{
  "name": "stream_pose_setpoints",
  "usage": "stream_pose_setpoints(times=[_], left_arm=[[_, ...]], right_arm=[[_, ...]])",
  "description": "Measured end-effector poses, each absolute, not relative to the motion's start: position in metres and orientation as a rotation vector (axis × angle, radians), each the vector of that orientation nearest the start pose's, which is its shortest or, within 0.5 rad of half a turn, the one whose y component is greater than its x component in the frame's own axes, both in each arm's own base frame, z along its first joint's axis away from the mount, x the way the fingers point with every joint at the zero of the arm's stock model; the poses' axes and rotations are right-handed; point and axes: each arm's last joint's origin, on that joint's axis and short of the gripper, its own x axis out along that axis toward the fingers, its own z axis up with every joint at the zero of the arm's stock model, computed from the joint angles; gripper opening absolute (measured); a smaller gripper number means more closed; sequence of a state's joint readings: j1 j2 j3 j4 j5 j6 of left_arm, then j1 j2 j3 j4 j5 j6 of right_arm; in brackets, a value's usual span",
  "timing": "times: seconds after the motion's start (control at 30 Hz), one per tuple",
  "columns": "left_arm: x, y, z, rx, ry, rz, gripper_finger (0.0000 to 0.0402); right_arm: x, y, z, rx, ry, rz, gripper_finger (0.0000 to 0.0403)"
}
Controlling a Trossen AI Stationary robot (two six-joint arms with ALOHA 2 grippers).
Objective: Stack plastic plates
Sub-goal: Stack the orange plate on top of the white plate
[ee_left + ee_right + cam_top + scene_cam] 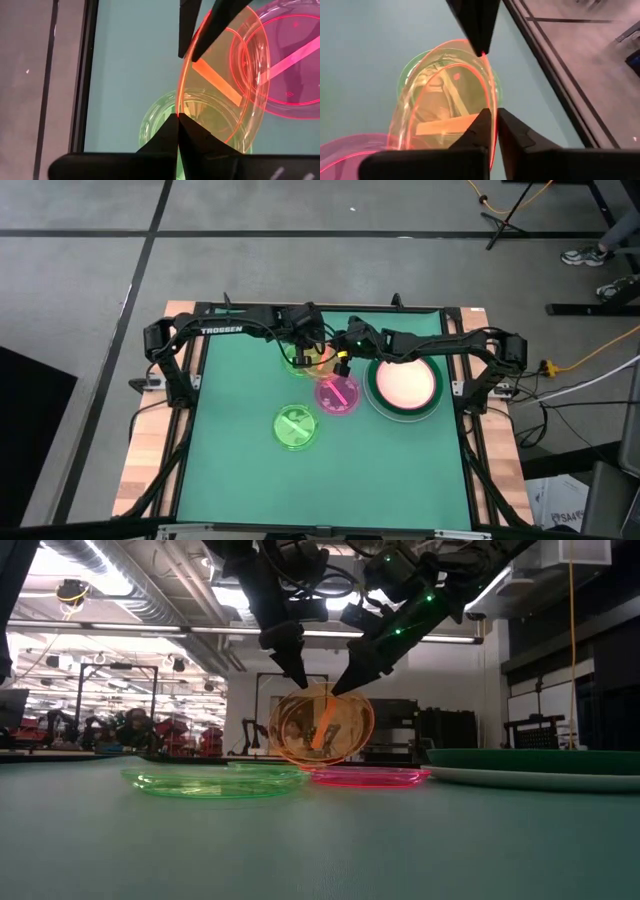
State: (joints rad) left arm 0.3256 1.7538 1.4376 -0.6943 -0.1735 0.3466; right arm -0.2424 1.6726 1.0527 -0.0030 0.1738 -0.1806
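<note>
High view: left gripper (pixel 300 352) and right gripper (pixel 341 365) meet near the table's (pixel 230 470) far edge, both over the orange plate (pixel 320 361). Low view: that plate (pixel 322 726) hangs upright above the table, each claw pinched on its top rim. Wrist views: both pairs of fingers are clamped on the rim, a green plate (pixel 165 117) beneath.

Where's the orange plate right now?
Lifted off the table at the back centre, the orange plate stands on edge, pinched at its rim by the left pincer and right pincer, above a lime green plate.
</note>
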Motion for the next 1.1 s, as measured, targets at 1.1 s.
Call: stream_pose_setpoints(times=[1.1], left_arm=[[0.3470,0.1244,0.2612,0.169,1.099,0.309,0.0078]], right_arm=[[0.3395,-0.0937,0.2192,-0.142,0.709,-0.315,0.0001]])
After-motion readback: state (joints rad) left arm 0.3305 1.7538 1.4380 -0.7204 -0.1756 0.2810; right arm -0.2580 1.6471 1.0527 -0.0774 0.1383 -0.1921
